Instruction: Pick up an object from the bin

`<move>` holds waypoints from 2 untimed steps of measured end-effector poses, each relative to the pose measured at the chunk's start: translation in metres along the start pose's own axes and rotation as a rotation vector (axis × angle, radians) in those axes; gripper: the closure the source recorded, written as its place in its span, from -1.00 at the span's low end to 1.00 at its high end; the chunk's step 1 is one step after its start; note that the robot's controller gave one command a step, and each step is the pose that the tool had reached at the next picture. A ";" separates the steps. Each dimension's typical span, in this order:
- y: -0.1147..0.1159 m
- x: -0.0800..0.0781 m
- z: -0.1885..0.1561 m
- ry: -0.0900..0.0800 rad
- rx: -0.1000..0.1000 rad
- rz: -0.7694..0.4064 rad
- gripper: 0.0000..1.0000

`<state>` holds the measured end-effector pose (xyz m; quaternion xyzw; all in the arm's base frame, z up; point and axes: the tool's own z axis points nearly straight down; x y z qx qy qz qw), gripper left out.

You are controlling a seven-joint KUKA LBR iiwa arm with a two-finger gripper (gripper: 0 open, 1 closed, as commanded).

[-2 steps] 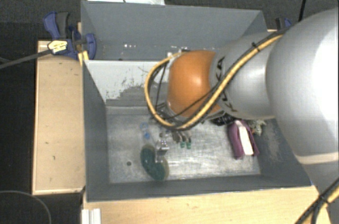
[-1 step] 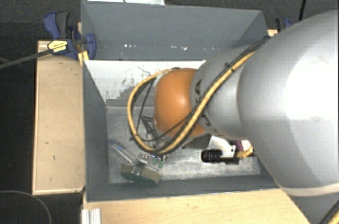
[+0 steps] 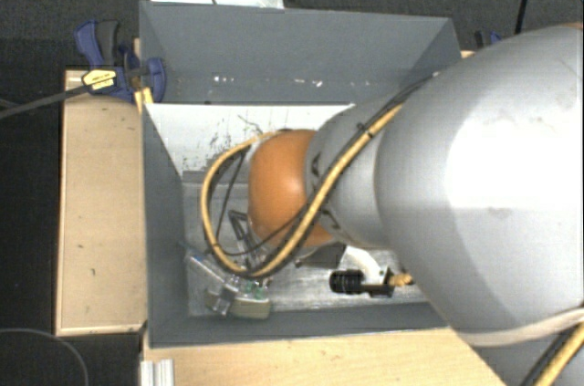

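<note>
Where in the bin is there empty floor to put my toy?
A bare strip of bin floor lies along the near wall, between the gripper in the near-left corner and a small black thing. A loop of cables lies between the orange cover and the left wall. It is crowded under the arm.

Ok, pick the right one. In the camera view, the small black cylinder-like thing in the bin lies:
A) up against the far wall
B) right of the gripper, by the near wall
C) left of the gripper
B: the black thing lies low in the bin by its near wall, to the right of the gripper, which is down in the lower-left corner.
</note>
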<state>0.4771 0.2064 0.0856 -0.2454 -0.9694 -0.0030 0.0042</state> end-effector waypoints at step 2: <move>0.000 -0.003 -0.138 -0.014 0.000 -0.236 1.00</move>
